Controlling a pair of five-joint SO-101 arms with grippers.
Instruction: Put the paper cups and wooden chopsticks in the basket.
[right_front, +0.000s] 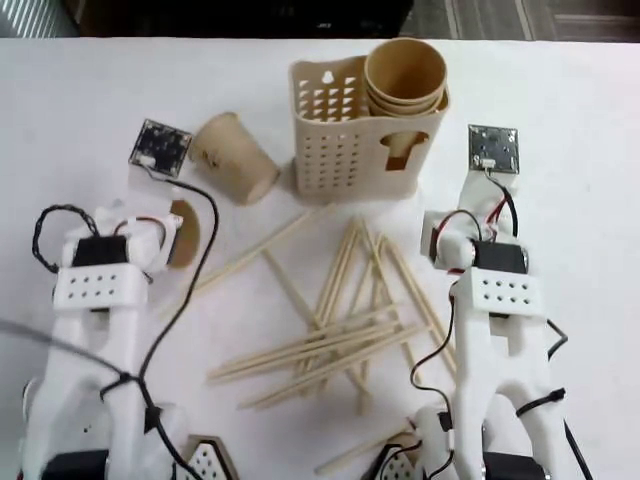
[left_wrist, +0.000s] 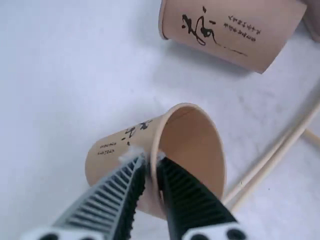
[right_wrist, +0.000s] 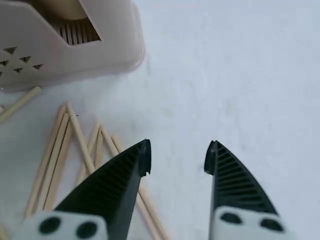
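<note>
The white worktop (right_front: 80, 100) carries an upright basket (right_front: 330, 150), a cup (right_front: 232, 157) on its side beside it, and scattered chopsticks (right_front: 330, 340).

Chopsticks (right_front: 330, 345) clutter the approach to the basket (right_front: 335, 150); room to pass at its right

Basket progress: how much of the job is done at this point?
Done: a stack of cups sits in the basket. In hand: the left gripper is shut on the rim of a single cup. Left: a loose cup lies beside the basket, and the chopsticks lie scattered on the table; the right gripper is open and empty near them.
</note>
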